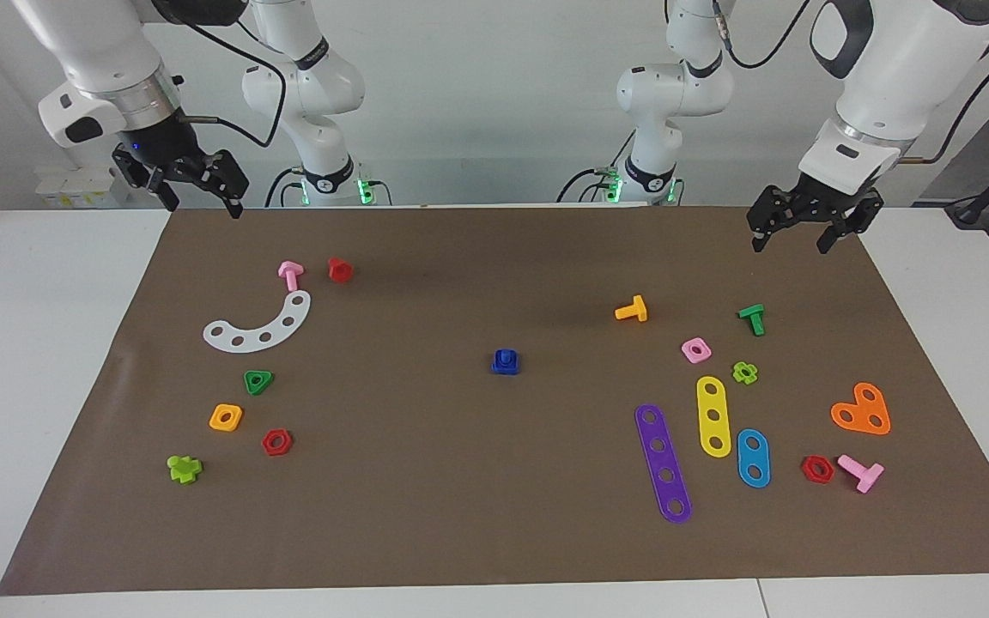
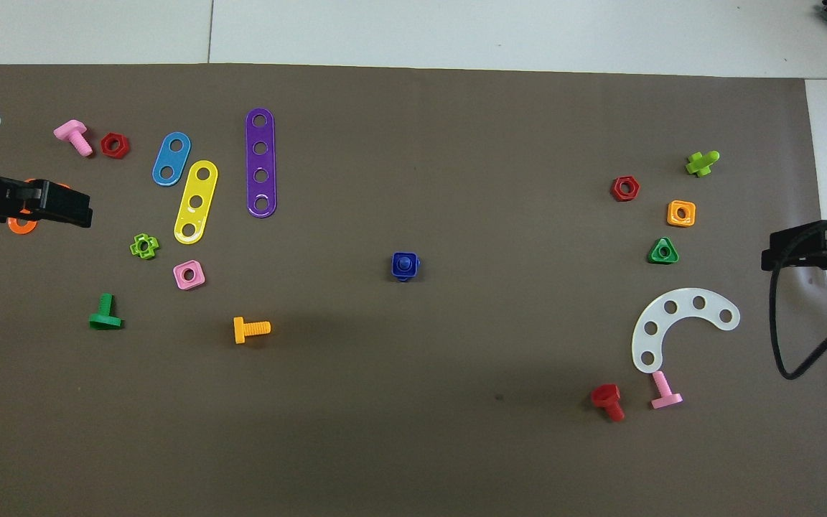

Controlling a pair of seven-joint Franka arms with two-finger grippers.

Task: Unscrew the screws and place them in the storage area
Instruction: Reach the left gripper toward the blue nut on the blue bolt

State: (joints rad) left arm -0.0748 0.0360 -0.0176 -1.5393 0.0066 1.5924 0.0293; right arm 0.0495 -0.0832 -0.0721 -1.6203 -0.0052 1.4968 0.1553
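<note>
Screw — a small dark-blue toy bolt — sits at the middle of the brown mat, apparently seated in a dark-blue square nut, its stem pointing up; it looks still threaded in. It lies well apart from both clusters of coloured parts. I judge the task not yet begun: neither arm has approached it. My left gripper hangs in the air over the mat's edge at the left arm's end, above the orange heart-shaped plate, jaws apart and empty. My right gripper waits raised over the mat's edge at the right arm's end, jaws likewise spread and empty. Next I expect one gripper must pin the nut while the other grasps the stem and turns it — both parts are small, so alignment matters.
</note>
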